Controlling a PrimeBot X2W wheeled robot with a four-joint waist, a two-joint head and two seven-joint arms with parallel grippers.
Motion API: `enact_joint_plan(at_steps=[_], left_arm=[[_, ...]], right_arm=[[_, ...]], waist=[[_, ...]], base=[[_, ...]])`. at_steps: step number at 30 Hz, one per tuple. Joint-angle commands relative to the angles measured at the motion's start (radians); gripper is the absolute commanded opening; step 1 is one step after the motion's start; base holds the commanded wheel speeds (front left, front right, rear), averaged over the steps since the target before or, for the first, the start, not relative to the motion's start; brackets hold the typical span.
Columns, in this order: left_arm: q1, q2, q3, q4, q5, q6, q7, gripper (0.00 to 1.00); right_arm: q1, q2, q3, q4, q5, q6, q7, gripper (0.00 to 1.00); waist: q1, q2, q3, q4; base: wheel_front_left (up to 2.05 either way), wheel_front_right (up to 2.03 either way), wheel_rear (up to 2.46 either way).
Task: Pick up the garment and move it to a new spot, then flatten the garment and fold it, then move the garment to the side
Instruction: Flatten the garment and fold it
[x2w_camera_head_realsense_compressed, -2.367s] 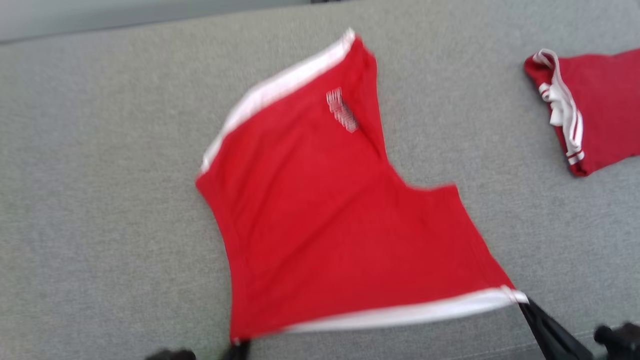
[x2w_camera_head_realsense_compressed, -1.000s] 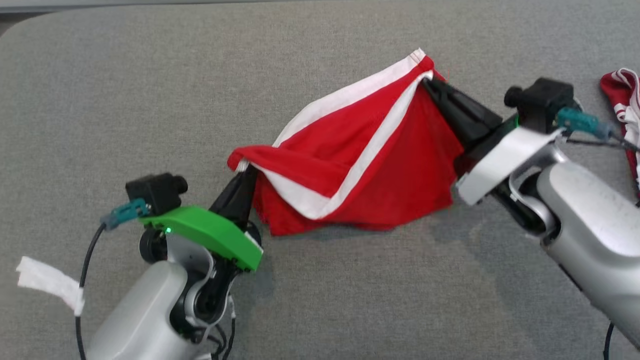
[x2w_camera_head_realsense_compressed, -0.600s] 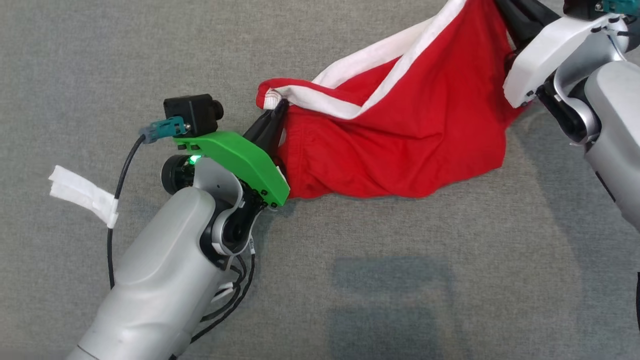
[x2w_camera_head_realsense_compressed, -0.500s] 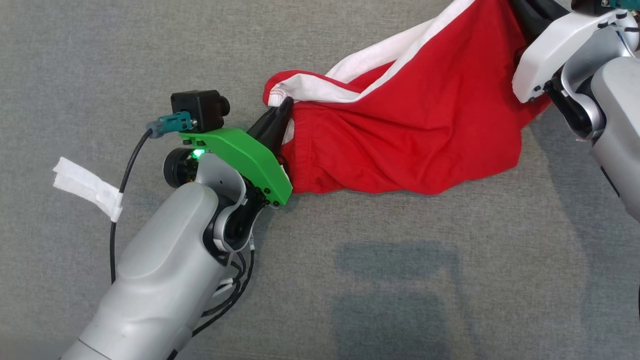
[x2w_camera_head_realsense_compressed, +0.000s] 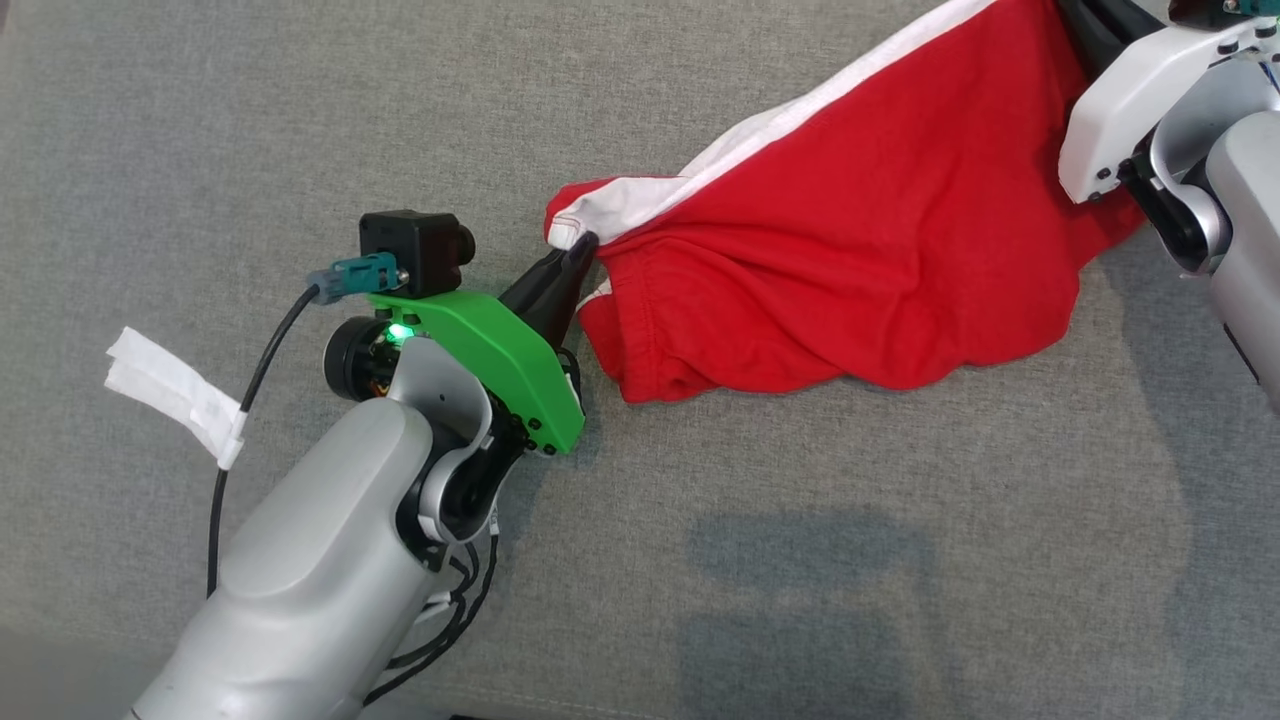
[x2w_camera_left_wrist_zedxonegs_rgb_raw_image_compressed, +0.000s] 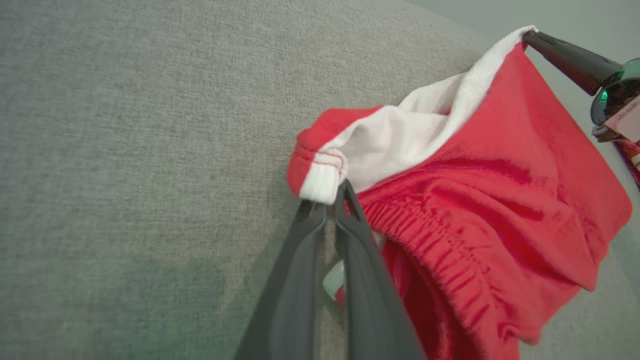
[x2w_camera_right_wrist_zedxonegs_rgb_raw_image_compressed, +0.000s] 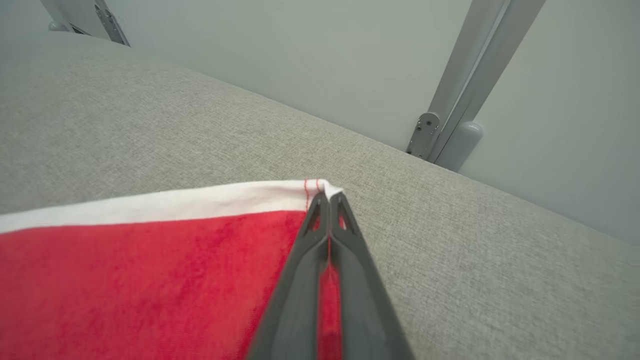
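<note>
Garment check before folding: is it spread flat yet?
Not flat: garment sags bunched between left gripper and right gripper, jaws shut on its corners.

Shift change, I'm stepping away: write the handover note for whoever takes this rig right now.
Left gripper: shut on the garment at a white-trimmed corner.
Right gripper: shut on the opposite white-trimmed corner.
Garment: strung between both, bunched, its sagging lower edge seemingly resting on the grey surface.
Done: pickup. Left: lay flat, fold, move aside.
</note>
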Motion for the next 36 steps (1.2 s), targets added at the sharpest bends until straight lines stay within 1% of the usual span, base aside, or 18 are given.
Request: enact_joint_plan(at_steps=[1,6,11,12,13,14,15,17,20,23,24,25,27,28,29,30,33,36], left_arm=[[0.015,0.012,0.001,-0.011,-0.013,0.006,0.006,0.00],[0.030,0.029,-0.006,-0.043,-0.024,0.010,0.041,0.00],[0.034,0.044,-0.006,-0.050,-0.029,0.019,0.058,0.00],[0.034,0.046,-0.005,-0.051,-0.030,0.022,0.059,0.00],[0.036,0.047,0.000,-0.051,-0.029,0.026,0.052,0.22],[0.037,0.049,0.002,-0.051,-0.026,0.028,0.046,0.91],[0.041,0.052,0.003,-0.049,-0.023,0.030,0.041,1.00],[0.054,0.063,0.007,-0.048,-0.008,0.039,0.021,1.00],[0.102,0.096,0.006,-0.066,0.023,0.063,-0.030,1.00],[0.185,0.130,0.021,-0.125,0.074,0.110,-0.129,1.00],[0.271,0.146,0.030,-0.166,0.083,0.155,-0.188,1.00],[0.297,0.155,0.031,-0.183,0.104,0.171,-0.220,1.00],[0.368,0.149,0.040,-0.212,0.113,0.208,-0.279,1.00],[0.424,0.162,0.038,-0.220,0.148,0.239,-0.320,1.00],[0.447,0.159,0.043,-0.220,0.149,0.252,-0.333,1.00],[0.491,0.151,0.050,-0.222,0.173,0.267,-0.354,1.00],[0.525,0.134,0.080,-0.234,0.207,0.276,-0.366,1.00],[0.544,0.122,0.106,-0.244,0.246,0.275,-0.371,1.00]], right_arm=[[-0.011,-0.002,0.006,0.016,0.002,-0.001,0.007,0.00],[-0.026,0.004,0.033,0.059,-0.020,-0.001,0.030,0.00],[-0.030,0.020,0.052,0.070,-0.008,-0.001,0.037,0.00],[-0.027,0.023,0.056,0.070,-0.004,-0.001,0.036,0.22],[-0.022,0.024,0.064,0.067,0.000,-0.001,0.037,0.51],[-0.018,0.026,0.071,0.065,0.003,-0.001,0.037,1.00],[-0.016,0.025,0.079,0.067,0.000,-0.001,0.036,1.00],[0.000,0.033,0.091,0.071,0.004,-0.001,0.024,1.00],[0.050,0.054,0.079,0.066,0.044,-0.001,-0.006,1.00],[0.119,0.069,0.076,0.049,0.084,-0.001,-0.032,1.00],[0.181,0.072,0.081,0.030,0.102,-0.001,-0.050,1.00],[0.206,0.068,0.083,0.024,0.100,-0.001,-0.067,1.00],[0.256,0.062,0.075,0.007,0.092,-0.001,-0.106,1.00],[0.310,0.063,0.057,-0.011,0.077,-0.001,-0.136,1.00],[0.333,0.061,0.043,-0.021,0.061,-0.001,-0.146,1.00],[0.397,0.074,0.001,-0.045,0.036,-0.001,-0.156,1.00],[0.475,0.093,-0.064,-0.081,0.008,-0.001,-0.157,1.00],[0.507,0.103,-0.088,-0.092,-0.006,-0.001,-0.157,1.00]], waist=[[-0.0001,0.0000,-0.006,-0.004],[-0.0001,0.0000,-0.012,-0.010],[-0.0001,0.0000,-0.010,-0.016],[-0.0001,0.0000,-0.010,-0.017],[-0.0001,0.0000,-0.012,-0.019],[-0.0001,0.0000,-0.016,-0.022],[-0.0001,0.0000,-0.022,-0.025],[-0.0001,0.0000,-0.050,-0.036],[-0.0001,0.0000,-0.124,-0.062],[-0.0001,0.0000,-0.210,-0.102],[-0.0001,0.0000,-0.262,-0.127],[-0.0001,0.0000,-0.286,-0.137],[-0.0001,0.0000,-0.327,-0.157],[-0.0001,0.0000,-0.360,-0.179],[-0.0001,0.0000,-0.372,-0.188],[-0.0001,0.0000,-0.388,-0.212],[-0.0001,0.0000,-0.383,-0.234],[-0.0001,0.0000,-0.361,-0.232]], base=[[0.00,0.00,0.00],[0.00,0.00,0.00],[0.00,0.00,0.00],[0.00,0.00,0.00],[0.00,0.00,0.00],[0.00,0.00,0.00],[0.00,0.00,0.00],[0.00,0.00,0.00],[0.00,0.00,0.00],[0.00,0.00,0.00],[0.00,0.00,0.00],[0.00,0.00,0.00],[0.00,0.00,0.00],[0.00,0.00,0.00],[0.00,0.00,0.00],[0.00,0.00,0.00],[0.00,0.00,0.00],[0.00,0.00,0.00]])
